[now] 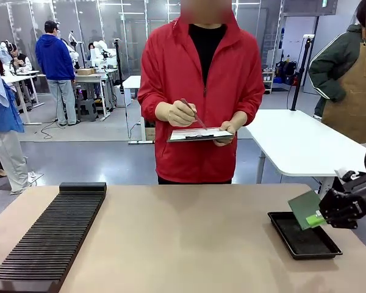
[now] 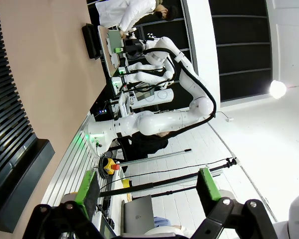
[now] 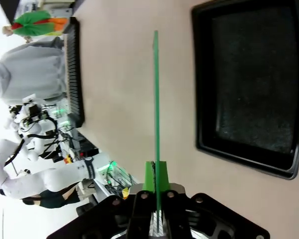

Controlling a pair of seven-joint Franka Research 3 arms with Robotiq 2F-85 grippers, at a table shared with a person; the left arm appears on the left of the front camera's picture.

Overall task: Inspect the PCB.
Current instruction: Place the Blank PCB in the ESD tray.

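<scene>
The green PCB (image 1: 305,209) hangs tilted above the black tray (image 1: 305,245), with my right gripper (image 1: 319,218) shut on its right edge. In the right wrist view the PCB (image 3: 156,104) shows edge-on as a thin green line rising from between the pads of my right gripper (image 3: 157,180), with the tray (image 3: 249,82) to its right. My left gripper (image 2: 148,186) is open, its green pads wide apart with nothing between them, pointing past the table's edge. Far off in the left wrist view, my right arm's gripper (image 2: 125,49) holds the board.
A long black slotted rack (image 1: 52,235) lies at the table's left side, also in the left wrist view as a rack (image 2: 10,124). A person in a red jacket (image 1: 201,79) stands at the far side, writing on a clipboard (image 1: 199,135) with a pen. A white table (image 1: 299,143) stands behind.
</scene>
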